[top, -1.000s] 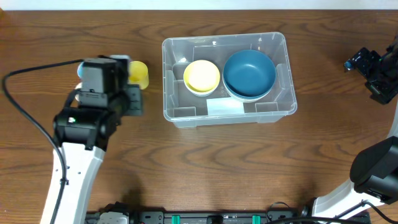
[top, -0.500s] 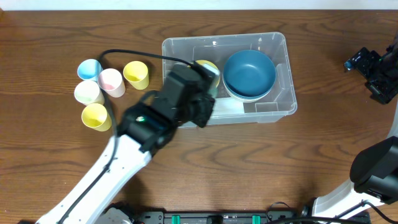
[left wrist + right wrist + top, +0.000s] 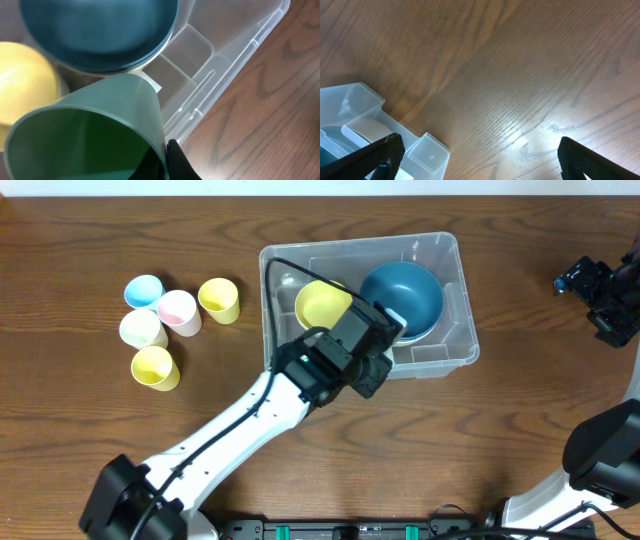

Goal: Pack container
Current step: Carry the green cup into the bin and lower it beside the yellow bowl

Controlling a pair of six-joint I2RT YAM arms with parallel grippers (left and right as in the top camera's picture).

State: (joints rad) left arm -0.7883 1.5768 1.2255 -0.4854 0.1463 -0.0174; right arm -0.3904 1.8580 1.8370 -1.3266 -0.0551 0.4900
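Our left end effector (image 3: 168, 161) is closed tight on the rim of a green cup (image 3: 90, 130), and we can see one dark finger (image 3: 176, 162) pressed against the cup's edge. The cup is tipped, so its open mouth faces the left wrist camera. Right behind the cup is a blue bowl (image 3: 100, 30), and a yellow bowl (image 3: 25, 85) sits beside it. Both bowls are inside the container (image 3: 235, 65), the big clear bin. From above, our left arm reaches over the near wall of the container (image 3: 340, 252), which sits in the middle of the far half of the brown wooden surface (image 3: 450, 440). The arm hides most of the cup there, so we think the cup is held over the inside of the bin, near the bowls, but we cannot be sure it touches anything. To the left of the bin, five small cups stand close together on the surface: a blue cup (image 3: 144, 290), a pink cup (image 3: 178, 310), a yellow cup (image 3: 218, 299), a cream cup (image 3: 140, 328) and another yellow cup (image 3: 155, 367). Our right end effector (image 3: 480, 152) is far off at the right edge, opened wide with nothing in it, and its camera sees one corner of the bin.
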